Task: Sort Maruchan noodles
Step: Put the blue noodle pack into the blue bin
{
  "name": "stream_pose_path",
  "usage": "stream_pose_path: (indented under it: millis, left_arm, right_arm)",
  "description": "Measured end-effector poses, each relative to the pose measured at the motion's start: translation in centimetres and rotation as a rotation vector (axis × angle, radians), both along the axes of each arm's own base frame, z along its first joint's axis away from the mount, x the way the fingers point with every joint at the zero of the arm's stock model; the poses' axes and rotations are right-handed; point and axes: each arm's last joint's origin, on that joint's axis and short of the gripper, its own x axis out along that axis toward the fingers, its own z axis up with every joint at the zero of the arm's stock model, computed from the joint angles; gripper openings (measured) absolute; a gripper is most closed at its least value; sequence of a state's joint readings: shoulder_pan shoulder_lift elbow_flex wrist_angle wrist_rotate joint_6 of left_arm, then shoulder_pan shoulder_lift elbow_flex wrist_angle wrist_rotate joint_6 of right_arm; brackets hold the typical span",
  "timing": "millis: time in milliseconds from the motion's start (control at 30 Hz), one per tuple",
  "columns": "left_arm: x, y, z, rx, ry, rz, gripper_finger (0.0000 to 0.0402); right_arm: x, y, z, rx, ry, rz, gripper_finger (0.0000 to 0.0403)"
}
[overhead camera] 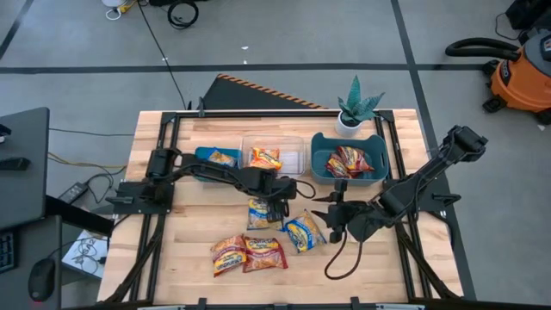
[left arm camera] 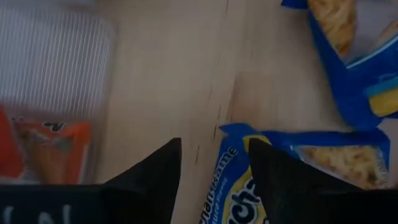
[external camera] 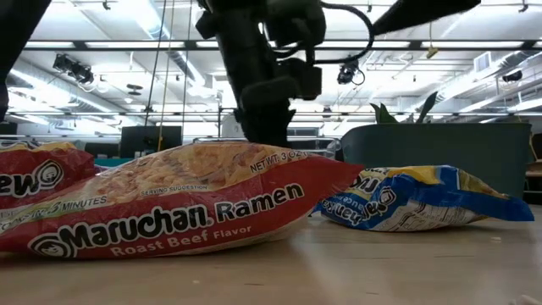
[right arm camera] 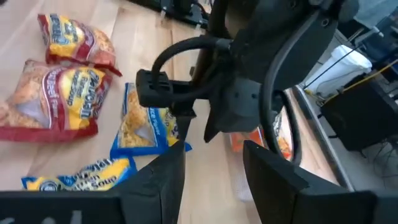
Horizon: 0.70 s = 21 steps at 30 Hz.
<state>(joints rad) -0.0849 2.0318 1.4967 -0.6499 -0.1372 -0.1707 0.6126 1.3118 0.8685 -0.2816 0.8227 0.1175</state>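
Four noodle packets lie flat on the table: a blue-and-yellow one (overhead camera: 258,213) under my left gripper (overhead camera: 276,205), a second blue-and-yellow one (overhead camera: 303,231), and two red ones (overhead camera: 228,254) (overhead camera: 265,252) nearer the front edge. My left gripper (left arm camera: 214,171) is open and points down. One end of the blue-and-yellow packet (left arm camera: 233,180) lies between and under its fingers. My right gripper (overhead camera: 329,217) (right arm camera: 211,168) is open, holds nothing and hovers just right of the second blue packet. Three bins hold a blue packet (overhead camera: 220,157), an orange packet (overhead camera: 265,158) and red packets (overhead camera: 349,161). My left gripper comes from above, pointing down, with its fingers (left arm camera: 267,168) astride the end of the blue-and-yellow packet (left arm camera: 231,134), which lies flat on the table. Whether the fingers touch the packet, I cannot tell.
Along the far side stand a small teal bin (overhead camera: 202,155), a clear bin (overhead camera: 293,155) and a larger teal bin (overhead camera: 320,165). A potted plant (overhead camera: 355,110) stands in the far right corner. Bare wood (overhead camera: 189,215) lies to the left of the packets.
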Motion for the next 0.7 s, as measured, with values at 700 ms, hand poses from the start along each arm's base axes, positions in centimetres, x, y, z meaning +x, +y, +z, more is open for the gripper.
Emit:
stream_pose_path:
  millis: [700]
  left_arm:
    - [0.7, -0.1, -0.2, -0.152, 0.023, -0.007, 0.0055]
  right_arm:
    - [-1.5, 0.3, -3.1, 0.064, -0.097, 0.026, 0.0167]
